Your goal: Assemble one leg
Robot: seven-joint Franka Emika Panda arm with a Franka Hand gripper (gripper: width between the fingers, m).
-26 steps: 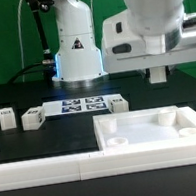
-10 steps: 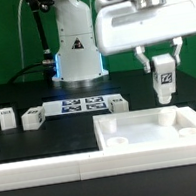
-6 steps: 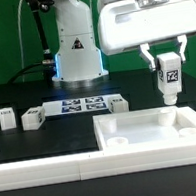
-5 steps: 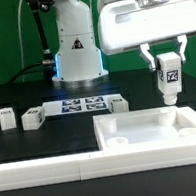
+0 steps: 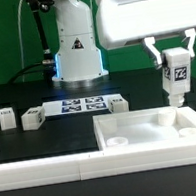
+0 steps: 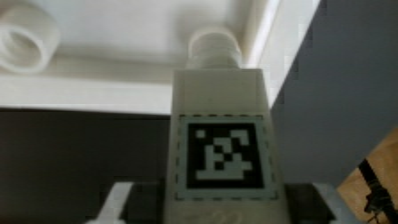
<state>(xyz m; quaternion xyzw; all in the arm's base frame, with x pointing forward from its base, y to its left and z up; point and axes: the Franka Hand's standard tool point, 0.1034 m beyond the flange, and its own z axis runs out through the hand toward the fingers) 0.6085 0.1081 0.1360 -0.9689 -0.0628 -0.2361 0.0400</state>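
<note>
My gripper [image 5: 172, 57] is shut on a leg [image 5: 175, 81], a small white upright block with a black-and-white tag, held in the air above the far right corner of the large white tray-like part [image 5: 152, 139]. In the wrist view the leg [image 6: 224, 140] fills the middle, tag facing the camera, with a finger [image 6: 125, 200] on each side of it. Beyond the leg's end a round socket post [image 6: 215, 47] of the tray stands in line with it, and a second post [image 6: 22, 45] lies to one side.
Three more legs lie on the black table: two at the exterior view's left [image 5: 6, 118] [image 5: 31, 118] and one by the marker board's end [image 5: 118, 103]. The marker board [image 5: 82, 105] lies in the middle. The robot base [image 5: 76, 49] stands behind it.
The gripper rose holding the leg and moved toward the exterior view's right, ending above the tray's far right corner.
</note>
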